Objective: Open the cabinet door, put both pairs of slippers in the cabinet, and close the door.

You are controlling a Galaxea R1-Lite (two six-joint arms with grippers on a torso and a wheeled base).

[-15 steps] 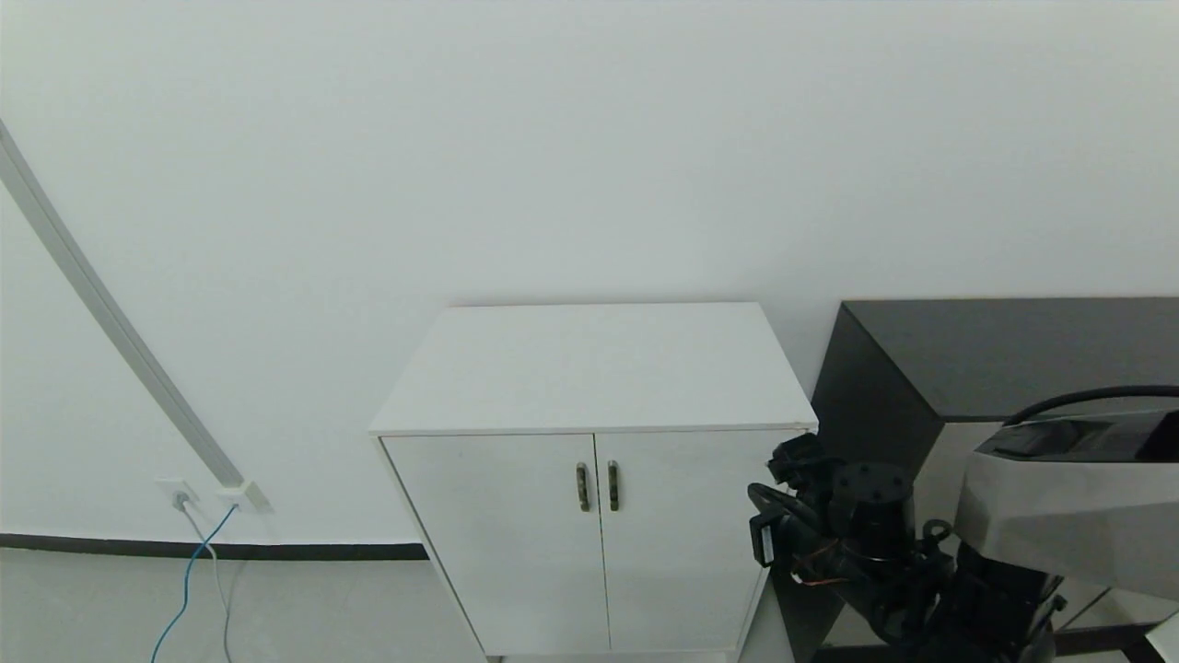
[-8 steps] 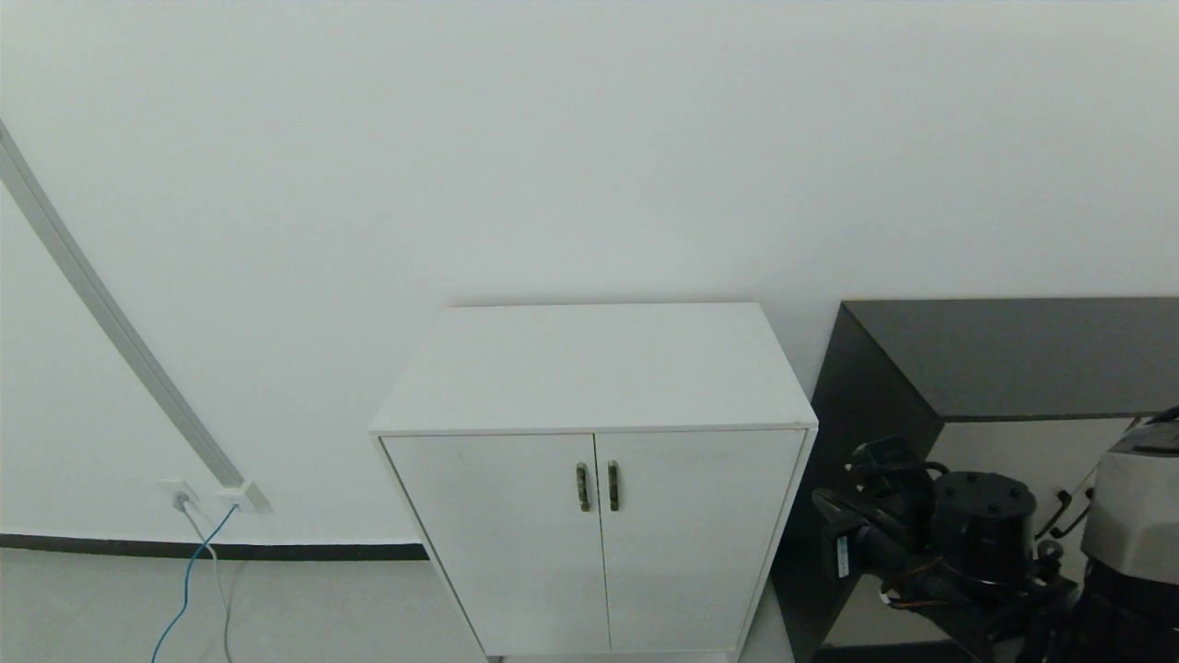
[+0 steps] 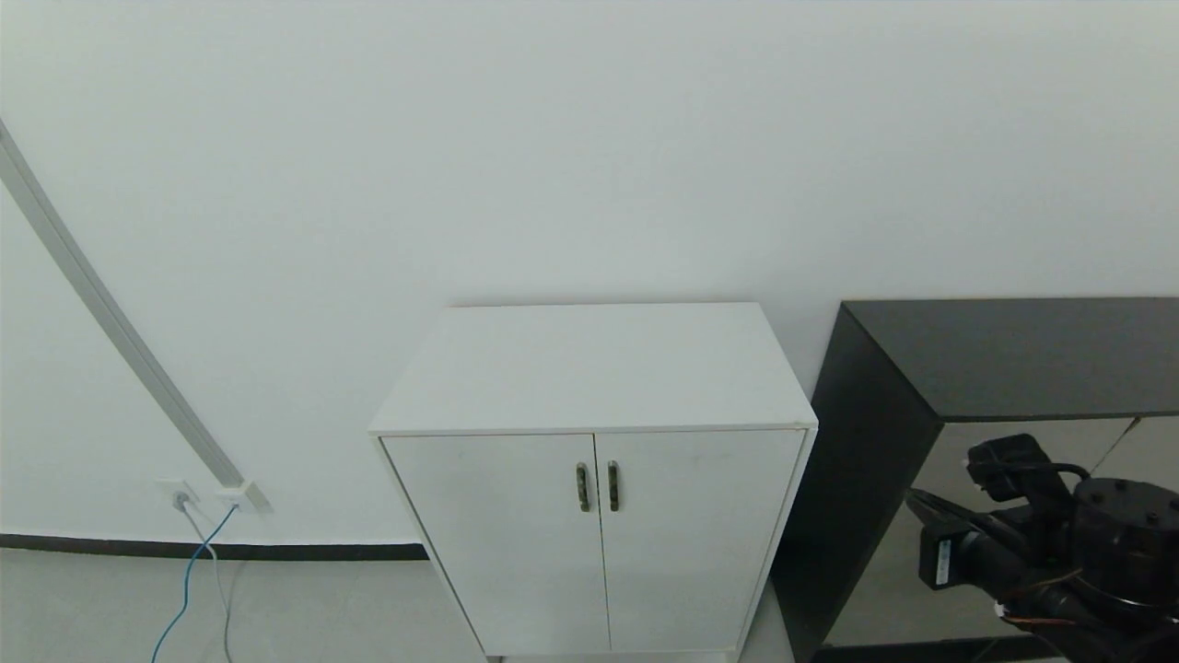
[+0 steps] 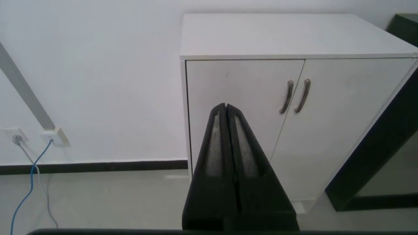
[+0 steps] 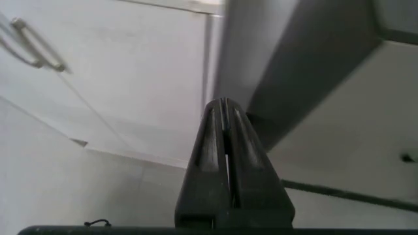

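Observation:
The white cabinet stands against the wall with both doors closed. Its two dark handles sit side by side at the middle seam. My right gripper hangs low to the right of the cabinet, in front of the dark-framed cabinet, pointing left, with its fingers pressed together and holding nothing. My left gripper is shut and empty too; it points at the left door, some way back from the cabinet, with the handles off to one side.
A dark-framed cabinet stands right beside the white cabinet on its right. To the left, a wall socket with blue and white cables trailing to the floor, and a slanted cable duct on the wall. Pale floor lies before the cabinet.
My right arm has swung to the right, from in front of the white cabinet's right edge to in front of the dark-framed cabinet. The white cabinet's doors stay closed.

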